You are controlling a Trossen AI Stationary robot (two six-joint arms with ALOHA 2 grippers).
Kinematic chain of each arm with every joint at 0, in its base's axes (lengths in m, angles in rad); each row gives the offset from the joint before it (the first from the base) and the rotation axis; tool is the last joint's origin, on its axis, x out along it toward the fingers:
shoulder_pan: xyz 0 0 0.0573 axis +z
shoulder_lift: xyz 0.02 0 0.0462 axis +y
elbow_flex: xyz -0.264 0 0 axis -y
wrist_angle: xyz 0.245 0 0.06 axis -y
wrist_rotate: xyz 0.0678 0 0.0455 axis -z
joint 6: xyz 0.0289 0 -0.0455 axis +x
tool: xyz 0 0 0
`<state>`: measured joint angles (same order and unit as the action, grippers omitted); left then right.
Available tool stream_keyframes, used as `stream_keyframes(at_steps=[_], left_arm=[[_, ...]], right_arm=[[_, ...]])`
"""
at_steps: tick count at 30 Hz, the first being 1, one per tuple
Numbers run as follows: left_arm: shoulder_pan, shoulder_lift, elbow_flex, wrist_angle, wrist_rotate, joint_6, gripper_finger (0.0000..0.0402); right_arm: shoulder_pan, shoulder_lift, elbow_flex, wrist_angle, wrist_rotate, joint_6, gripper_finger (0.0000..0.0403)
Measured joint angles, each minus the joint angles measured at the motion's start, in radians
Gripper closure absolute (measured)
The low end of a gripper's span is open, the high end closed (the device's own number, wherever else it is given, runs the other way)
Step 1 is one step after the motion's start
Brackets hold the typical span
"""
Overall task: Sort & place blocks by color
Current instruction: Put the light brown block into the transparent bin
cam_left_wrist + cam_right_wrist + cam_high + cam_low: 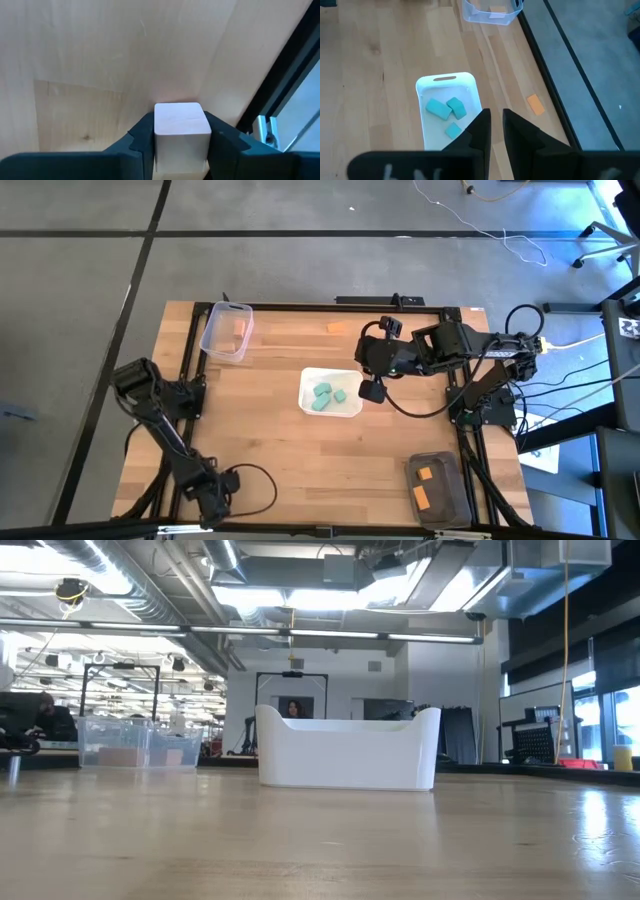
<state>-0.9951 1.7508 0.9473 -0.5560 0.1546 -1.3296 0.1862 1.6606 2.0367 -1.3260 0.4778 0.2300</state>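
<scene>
My left gripper (215, 502) is at the table's near left corner, pointing steeply down, with a pale wood block (181, 120) between its fingers. My right gripper (497, 131) hangs high over the white tray (346, 376), with only a narrow slit between its fingers and nothing in it. Three teal blocks (447, 112) lie in the tray. One orange block (536, 104) lies flat on the table near the far edge. Two orange blocks (423, 485) lie in the dark tub (450, 468). My left gripper has the pale wood block pinched between its two fingers, one finger (142, 137) on each of two opposite side faces (159, 131). The fingers come from above, slanting down. The block sits level with its top face showing; whether its underside is on the tabletop I cannot tell.
A clear tub (226, 330) with pale pieces in it stands at the far left. The white tray (347, 748) is mid-table, and the dark tub is at the near right corner. A black frame rail (280, 95) runs along the table edge close to my left gripper.
</scene>
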Motion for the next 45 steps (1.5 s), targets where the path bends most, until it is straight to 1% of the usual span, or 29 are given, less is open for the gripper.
stream_keyframes(at_steps=[3,6,9,12,15,19,23,29,34,38,42,45], left_arm=[[0.022,-0.019,-0.001,-0.009,0.006,0.002,0.0281],[0.048,-0.049,-0.003,-0.04,-0.05,0.016,0.0281],[0.077,-0.102,-0.004,-0.111,-0.096,0.019,0.0281],[0.119,-0.177,-0.004,-0.2,-0.126,0.016,0.0281],[0.173,-0.261,-0.002,-0.28,-0.199,0.015,0.0281],[0.257,-0.372,-0.002,-0.384,-0.258,0.015,0.0281],[0.36,-0.476,-0.001,-0.477,-0.36,0.031,0.0281],[0.568,-0.602,-0.001,-0.613,-0.437,0.076,0.0281],[0.808,-0.669,0.0,-0.664,-0.463,0.15,0.0281],[0.996,-0.688,0.0,-0.664,-0.462,0.251,0.0281],[1.178,-0.689,0.0,-0.661,-0.459,0.39,0.0281],[1.311,-0.676,0.0,-0.61,-0.452,0.495,0.0281]], right_arm=[[0.0,0.0,0.0,0.0,0.0,0.001,0.0352],[0.0,0.0,0.0,0.0,0.006,0.001,0.0352],[0.0,0.0,0.0,0.0,0.029,0.001,0.0352],[0.0,0.0,0.0,0.001,0.039,0.001,0.0352],[0.0,0.0,0.0,0.001,0.039,0.002,0.0352],[0.0,0.0,0.0,0.002,0.053,0.006,0.0352],[0.0,0.0,0.0,0.002,0.065,0.006,0.0352],[0.0,0.0,0.0,0.005,0.078,0.023,0.0352],[0.0,0.0,0.0,0.009,0.078,0.028,0.0352],[0.0,0.0,0.0,0.03,0.078,0.028,0.0352],[0.0,0.0,0.0,0.037,0.078,0.028,0.0352],[0.0,0.0,0.0,0.037,0.079,0.03,0.0352]])
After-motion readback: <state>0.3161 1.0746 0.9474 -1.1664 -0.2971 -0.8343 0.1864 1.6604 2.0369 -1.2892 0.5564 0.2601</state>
